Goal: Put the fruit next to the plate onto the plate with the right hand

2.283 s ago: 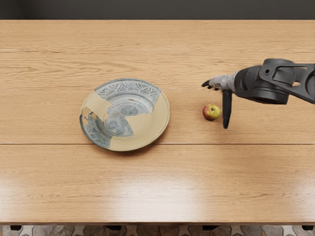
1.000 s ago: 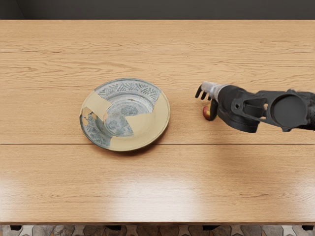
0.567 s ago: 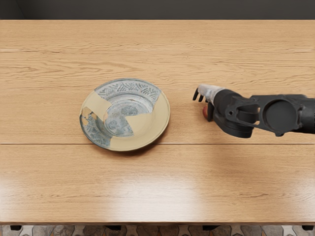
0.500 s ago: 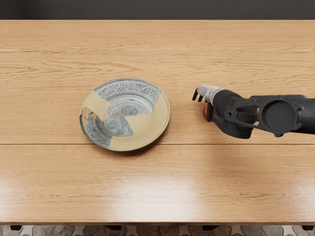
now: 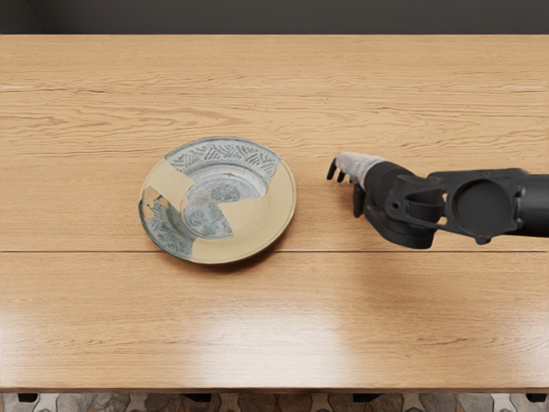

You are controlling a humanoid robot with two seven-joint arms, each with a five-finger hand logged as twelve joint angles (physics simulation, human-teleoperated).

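A single head view looks down at a slant on the bench (image 5: 283,326) from its near long side, facing the far edge. It stands far enough back to take in both long edges.

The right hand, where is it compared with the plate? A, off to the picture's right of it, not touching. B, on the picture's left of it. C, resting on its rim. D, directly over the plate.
A: the right hand is right of the plate, with bare table showing between them.
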